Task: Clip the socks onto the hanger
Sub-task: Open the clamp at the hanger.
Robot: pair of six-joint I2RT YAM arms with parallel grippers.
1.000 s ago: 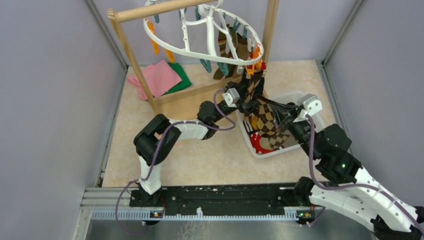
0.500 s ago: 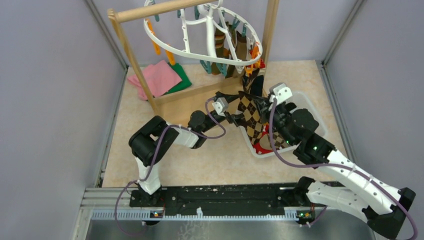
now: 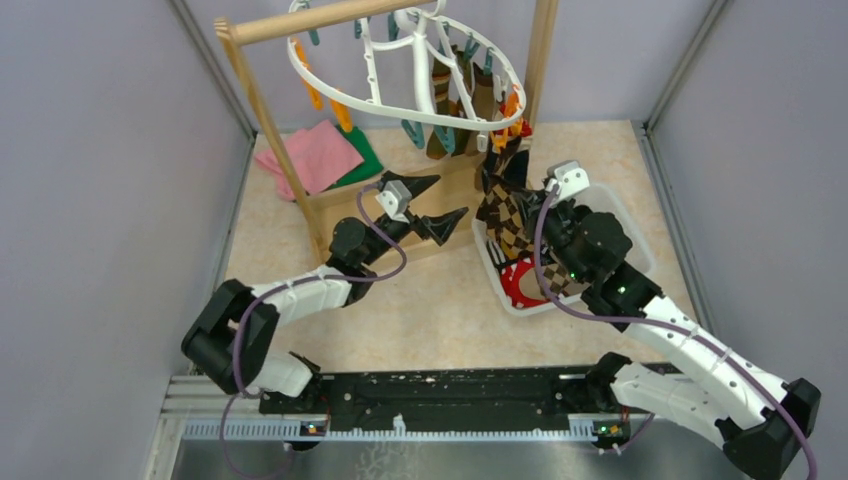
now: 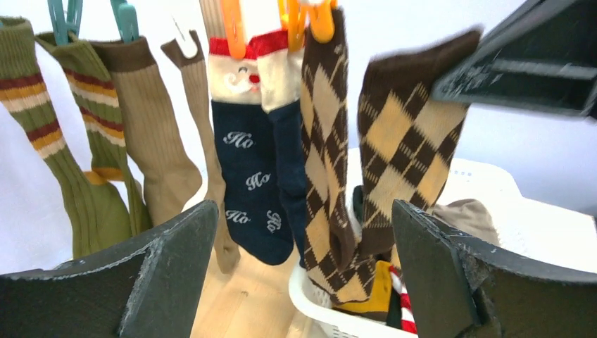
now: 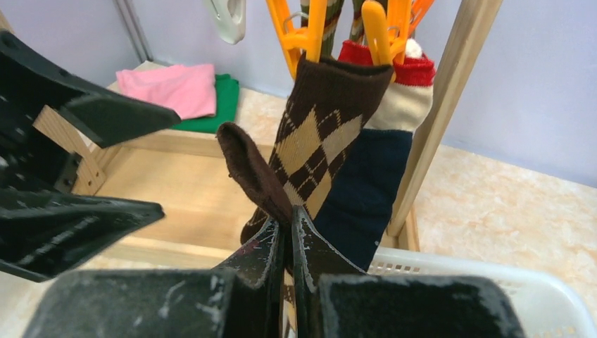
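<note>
The white oval hanger [image 3: 418, 60] hangs from the wooden rack, with several socks clipped to it. One brown argyle sock [image 4: 320, 141] hangs from an orange clip [image 5: 304, 39] next to a navy Santa sock [image 4: 250, 169]. My right gripper [image 3: 508, 192] [image 5: 285, 222] is shut on the cuff of a second brown argyle sock [image 4: 408, 134] [image 5: 250, 165] and holds it up just below the orange clips. My left gripper [image 3: 438, 203] [image 4: 303, 218] is open and empty, left of the held sock and apart from it.
The white perforated basket [image 3: 637, 232] under the right arm holds a red-and-white striped sock [image 3: 520, 282] and a mustard one [image 4: 362, 289]. Pink and green cloths [image 3: 315, 155] lie at the back left. The rack's right post [image 5: 443, 105] stands close to the clips.
My left gripper has let go of the argyle sock and drawn back to the left, open. My right gripper has kept hold of the sock and lowered it.
</note>
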